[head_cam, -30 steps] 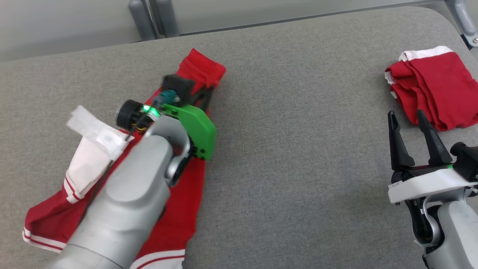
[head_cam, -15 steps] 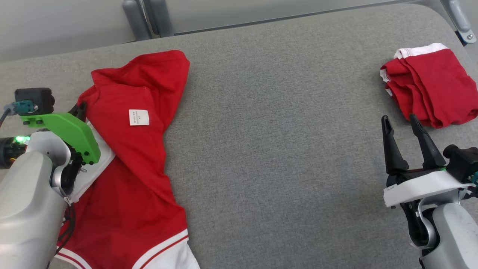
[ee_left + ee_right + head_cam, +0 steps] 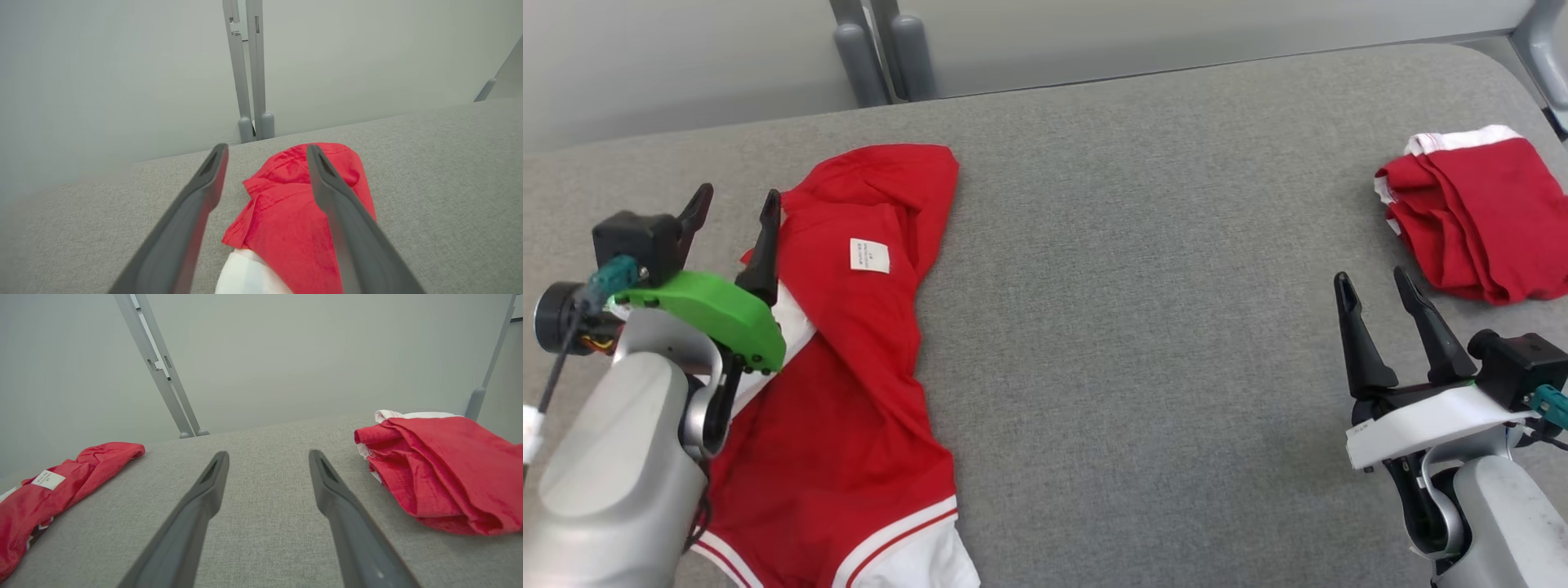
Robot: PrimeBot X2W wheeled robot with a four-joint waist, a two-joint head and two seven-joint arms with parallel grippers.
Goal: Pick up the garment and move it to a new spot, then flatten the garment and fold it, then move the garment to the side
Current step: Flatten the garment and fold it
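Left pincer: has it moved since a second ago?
Yes. The left pincer swung to the robot's left. It was right of the grey posts at the back and is now left of them, open at the red garment's left edge.

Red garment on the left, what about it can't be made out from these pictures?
Head view: the left part of the red garment is hidden under the left arm and the green mount of the left tool.
Head view: its striped hem is cut off by the bottom edge.
Head view: the print on its white label is too small to read.
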